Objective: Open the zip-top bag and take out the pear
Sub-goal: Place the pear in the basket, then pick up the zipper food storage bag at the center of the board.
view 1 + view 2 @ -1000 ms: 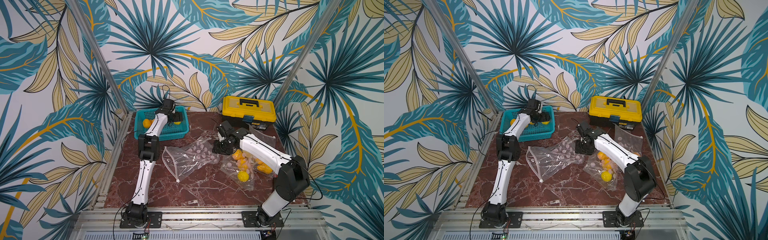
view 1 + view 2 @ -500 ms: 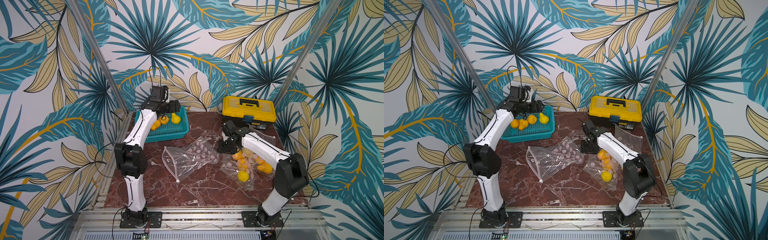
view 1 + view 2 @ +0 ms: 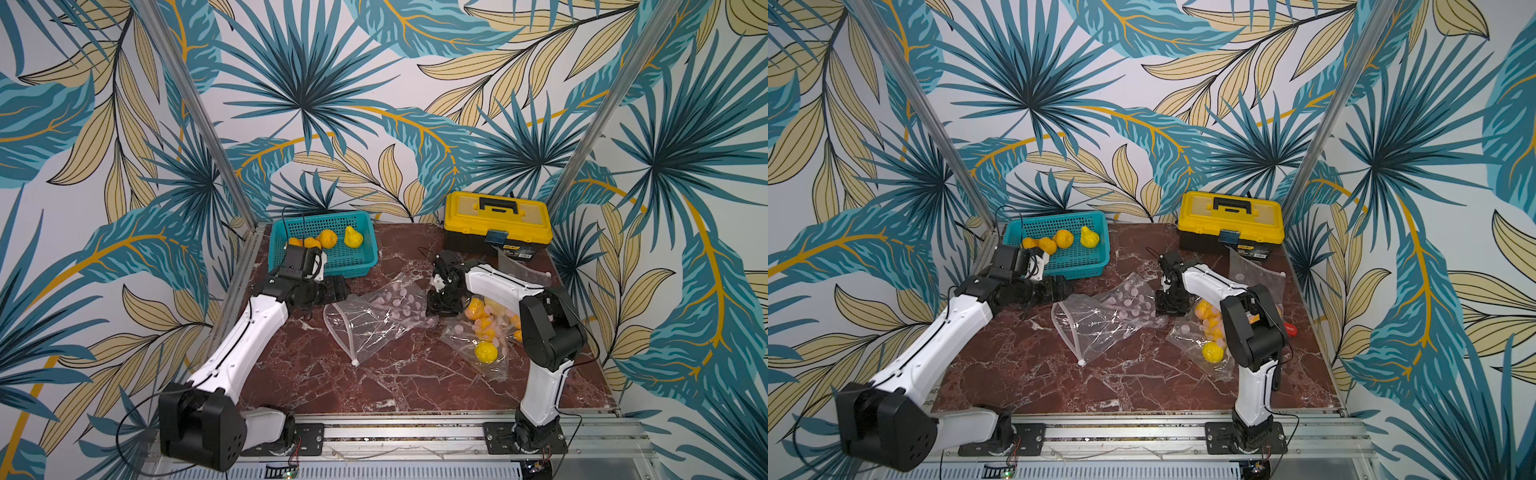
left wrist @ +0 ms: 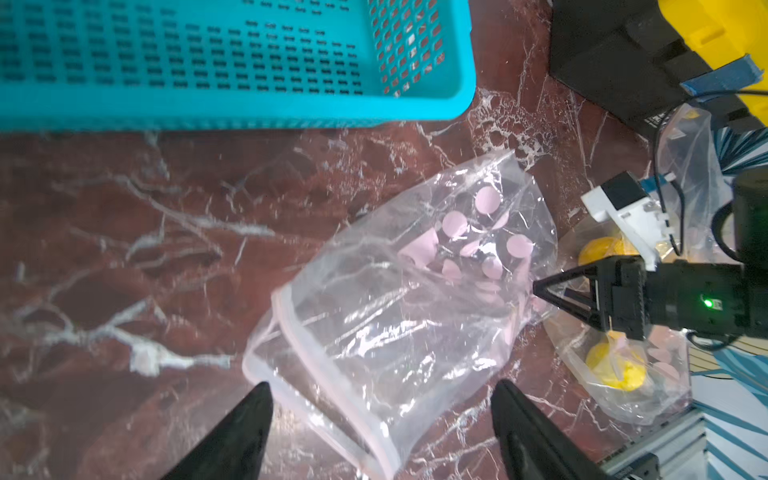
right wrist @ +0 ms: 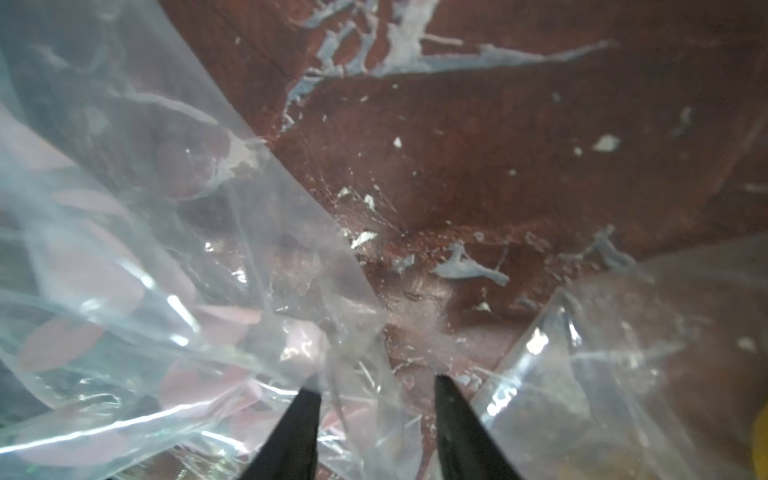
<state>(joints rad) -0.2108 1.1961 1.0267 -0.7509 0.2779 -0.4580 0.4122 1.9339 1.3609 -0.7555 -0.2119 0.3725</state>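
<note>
yellow toolbox (image 3: pixel 497 222), teal basket (image 3: pixel 360 259), marble table (image 3: pixel 374 386)

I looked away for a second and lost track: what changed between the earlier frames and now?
The left gripper left the basket and swung down, open, to the empty bag's mouth. The right gripper stayed at that bag's far corner, jaws narrowing. Both bags, the basket fruit and the toolbox stayed put.
</note>
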